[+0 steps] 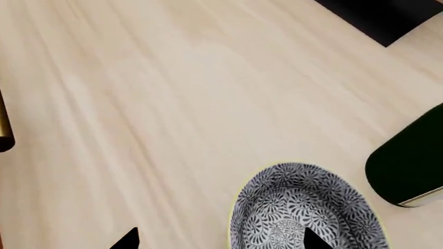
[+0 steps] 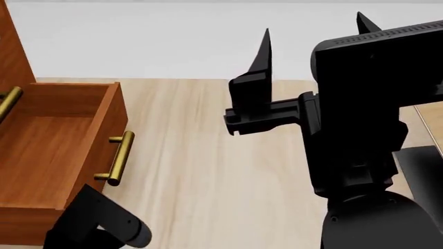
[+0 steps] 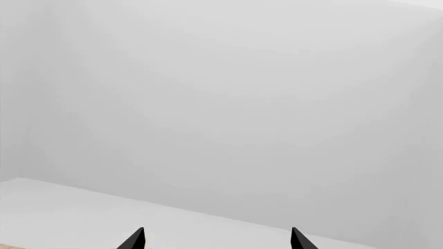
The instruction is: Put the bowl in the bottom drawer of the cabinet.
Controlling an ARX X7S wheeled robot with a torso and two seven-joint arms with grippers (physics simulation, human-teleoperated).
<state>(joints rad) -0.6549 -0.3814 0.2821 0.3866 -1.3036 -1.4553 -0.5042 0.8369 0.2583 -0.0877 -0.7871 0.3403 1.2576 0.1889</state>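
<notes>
The bowl (image 1: pixel 301 207) is seen only in the left wrist view, resting upright on the light wood floor (image 1: pixel 173 104), with a dark green rounded object (image 1: pixel 408 166) just beside it and apart from it. The left gripper (image 1: pixel 220 239) is held wide open above the bowl — one fingertip shows over the bowl's inside, the other well clear of its rim over bare floor — so nothing is gripped yet. In the head view the bottom drawer (image 2: pixel 49 140) of the cabinet (image 2: pixel 14 57) is seen pulled out and open, its brass handle (image 2: pixel 119 158) facing the floor space where the arms work; the bowl itself is not visible there, so how far it lies from the drawer cannot be told. The right gripper (image 2: pixel 312 31) is raised with its fingers spread apart, pointing at a blank wall, and holds nothing. The chief risk is judged to be a poor pinch on the rim: a thin, curved ceramic wall could slip or tip if the jaws are closed off-centre, and the bowl might be pushed against the green object beside it. A later risk — the bowl could be knocked against the drawer's front panel or handle if it is carried in too low, or dropped hard enough to bounce out.
</notes>
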